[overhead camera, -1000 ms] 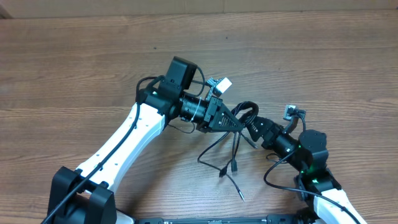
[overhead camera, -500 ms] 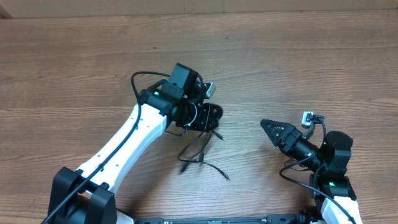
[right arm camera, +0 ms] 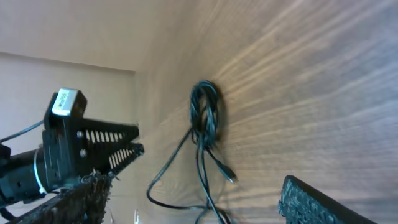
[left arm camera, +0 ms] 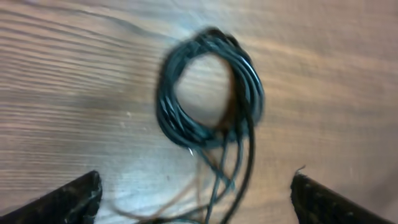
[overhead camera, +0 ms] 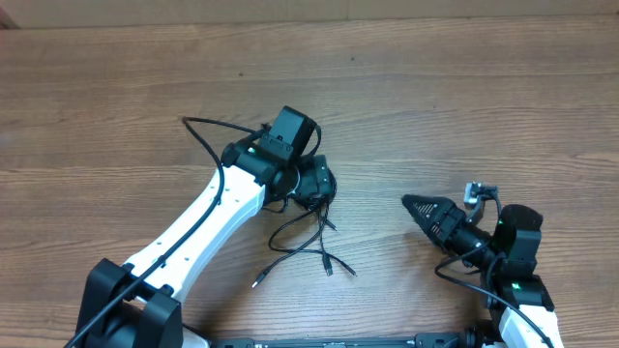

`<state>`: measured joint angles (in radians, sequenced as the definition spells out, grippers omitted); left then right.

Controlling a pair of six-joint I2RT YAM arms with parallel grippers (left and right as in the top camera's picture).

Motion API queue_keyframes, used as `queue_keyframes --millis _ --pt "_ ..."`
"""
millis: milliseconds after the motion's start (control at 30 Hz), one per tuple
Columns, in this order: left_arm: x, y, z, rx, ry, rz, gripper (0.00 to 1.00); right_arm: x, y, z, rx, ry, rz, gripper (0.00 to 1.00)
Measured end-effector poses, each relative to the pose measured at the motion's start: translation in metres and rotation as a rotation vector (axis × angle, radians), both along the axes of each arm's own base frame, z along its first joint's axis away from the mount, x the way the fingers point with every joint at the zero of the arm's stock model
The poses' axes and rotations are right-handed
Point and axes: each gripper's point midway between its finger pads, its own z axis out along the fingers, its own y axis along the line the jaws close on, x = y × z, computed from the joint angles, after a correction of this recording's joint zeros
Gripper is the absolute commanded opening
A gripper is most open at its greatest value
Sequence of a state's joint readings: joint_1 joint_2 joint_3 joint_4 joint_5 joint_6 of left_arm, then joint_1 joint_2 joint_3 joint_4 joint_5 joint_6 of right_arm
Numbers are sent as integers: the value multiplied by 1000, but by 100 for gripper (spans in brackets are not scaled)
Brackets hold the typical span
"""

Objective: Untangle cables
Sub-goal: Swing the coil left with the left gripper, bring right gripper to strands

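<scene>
You're hovering the spread-open left gripper (left arm camera: 196, 186) over the thin black coiled cables (left arm camera: 166, 111) lying loose on the brown wooden table (left arm camera: 62, 56). The right gripper (right arm camera: 196, 182), also spread, is sitting at 3 o'clock. Be pinching the coil's bundled loops.

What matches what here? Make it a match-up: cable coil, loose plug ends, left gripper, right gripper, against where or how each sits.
Things:
1. cable coil
2. loose plug ends
3. left gripper
4. right gripper

Places/states:
A. off to one side of the cables, jaws open, nothing between them
B. lying looped on the table
C. right over the coil, jaws open
D. fanned out from the coil across the wood

Pairs: 1-B, 2-D, 3-C, 4-A
</scene>
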<state>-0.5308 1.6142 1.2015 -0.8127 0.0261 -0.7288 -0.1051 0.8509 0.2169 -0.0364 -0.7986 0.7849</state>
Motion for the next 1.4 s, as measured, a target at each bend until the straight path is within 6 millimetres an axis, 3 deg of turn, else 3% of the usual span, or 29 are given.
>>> queue_keyframes --millis 133,200,300,333,500,533,567,900,1033,1133,1267,1400 --pt "16 12 -10 79 -57 48 59 -1 0 -2 0 10 -3 88" --pt "27 15 -28 133 -67 36 59 -1 0 -2 -1 9 -2 88" --pt "26 16 -52 171 -21 11 63 -1 0 -2 0 10 -2 88" --pt "23 17 -66 191 13 -6 60 -1 0 -2 -1 10 -2 88" --pt "16 11 -96 196 87 -68 31 -1 0 -2 -1 9 -2 88" --pt "14 11 -101 197 102 -80 7 -1 0 -2 0 11 -3 88" --pt "15 10 -103 201 104 -88 4 -1 0 -2 -1 10 -3 88" --pt "14 18 -99 201 145 -116 4 -4 2 -3 8 24 8 79" --pt "22 22 -74 192 90 -160 4 -10 10 3 51 20 66 79" --pt "33 17 -4 125 -93 -180 4 -13 19 21 103 -5 132 79" --pt "35 16 69 54 -279 -174 4 -14 26 41 157 -17 177 79" --pt "31 19 96 15 -339 -143 4 -22 33 48 223 15 221 79"
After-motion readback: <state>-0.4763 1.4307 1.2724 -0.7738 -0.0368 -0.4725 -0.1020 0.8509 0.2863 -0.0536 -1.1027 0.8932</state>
